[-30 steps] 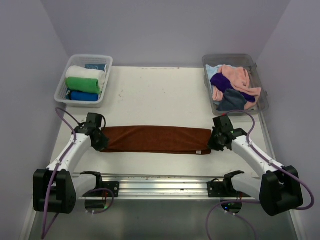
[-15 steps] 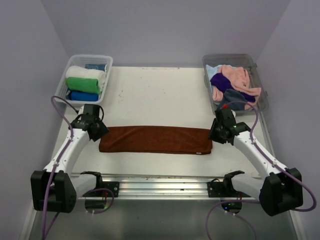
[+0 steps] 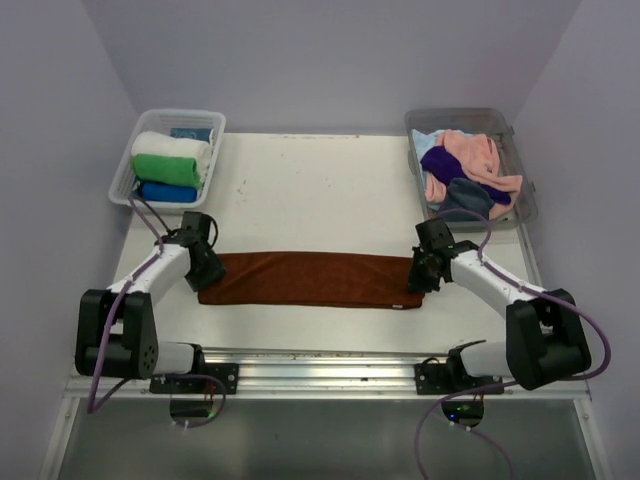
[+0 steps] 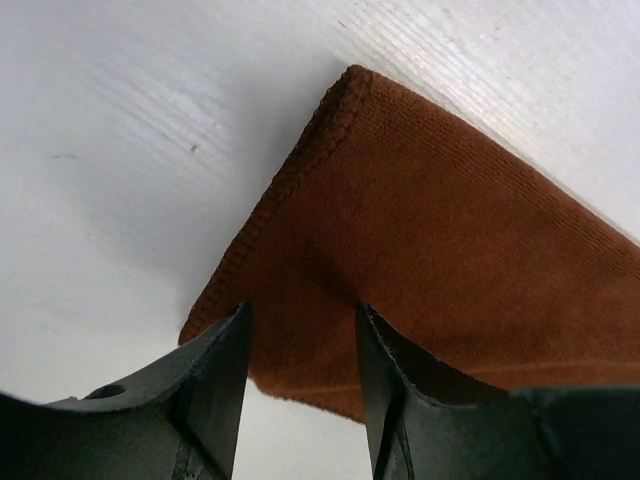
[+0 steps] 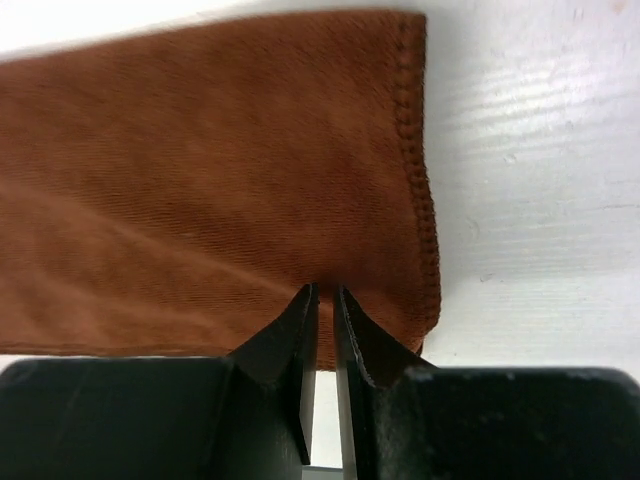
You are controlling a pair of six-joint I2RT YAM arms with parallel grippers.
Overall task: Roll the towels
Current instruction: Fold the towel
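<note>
A long, narrow rust-brown towel (image 3: 310,279) is lying flat across the near half of a white table (image 3: 320,190), folded into a strip running left to right, its terry surface soft and finely ribbed with a stitched hem along the short ends. The left gripper (image 3: 208,268) is sitting at the strip's left end, its two dark, smooth plastic fingers (image 4: 215,370) standing apart, with the towel's rounded corner showing in the gap between them and nothing held. The right gripper (image 3: 424,272) is sitting at the strip's right end, its wedge-shaped fingers (image 5: 285,335) drawn nearly together with only a thin slit between them, their tips meeting the towel's near edge just beside the hem; I cannot tell whether any cloth is being pinched there. At the far left corner, a clear plastic bin (image 3: 125,175) is holding three neat cylinders side by side: a white towel (image 3: 170,146), a green towel (image 3: 170,167) and a blue towel (image 3: 165,192). At the far right corner, a second clear bin (image 3: 460,113) is holding a loose, crumpled heap: a pink towel (image 3: 470,152) draped over a purple towel (image 3: 445,162), a dark grey-blue towel (image 3: 462,200) nearest the arms, and a pale blue towel (image 3: 423,140) peeking out at the back.
</note>
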